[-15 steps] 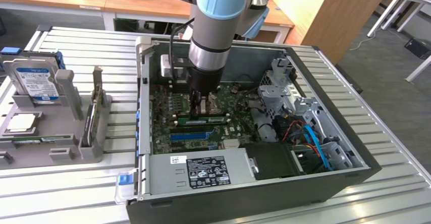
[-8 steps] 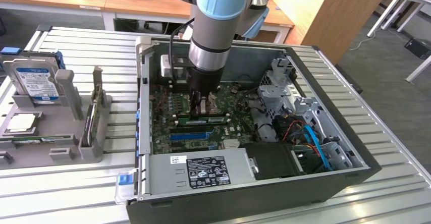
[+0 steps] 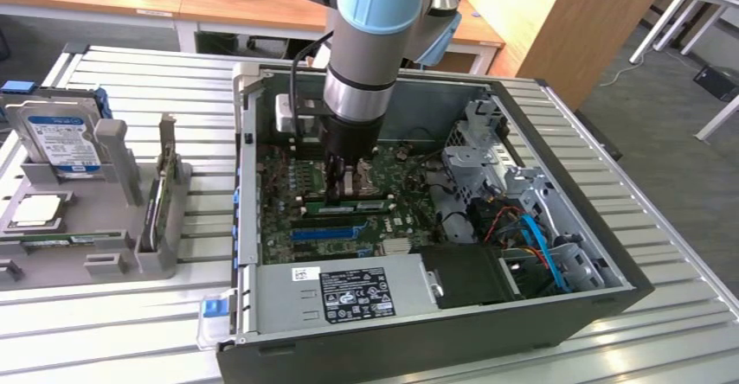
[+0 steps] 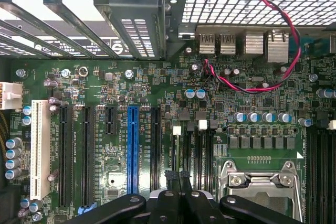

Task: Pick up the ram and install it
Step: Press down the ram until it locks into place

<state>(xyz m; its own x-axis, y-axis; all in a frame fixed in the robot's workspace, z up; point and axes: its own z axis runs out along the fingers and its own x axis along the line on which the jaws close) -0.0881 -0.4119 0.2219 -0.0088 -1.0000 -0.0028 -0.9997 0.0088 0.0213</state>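
Claw (image 3: 343,195): down inside the open computer case (image 3: 600,302), fingers pinched together just over the motherboard (image 3: 399,215); in the wrist view the black fingertips (image 4: 170,176) meet with nothing visibly between them
Ram (image 3: 346,202): a green stick lies along the motherboard right under the claw, in the slot area beside the processor socket (image 4: 260,182); whether it is fully seated I cannot tell
Blue slot strip (image 4: 132,148): on the motherboard, a few slots away from the claw
Power supply (image 3: 346,293): at the case's near wall, labels up
Hard drive (image 3: 58,142): upright in the grey holder (image 3: 133,259) on the worktop (image 3: 104,332), on the exterior view's left of the case
Arm (image 3: 363,55): reaching straight down into the case
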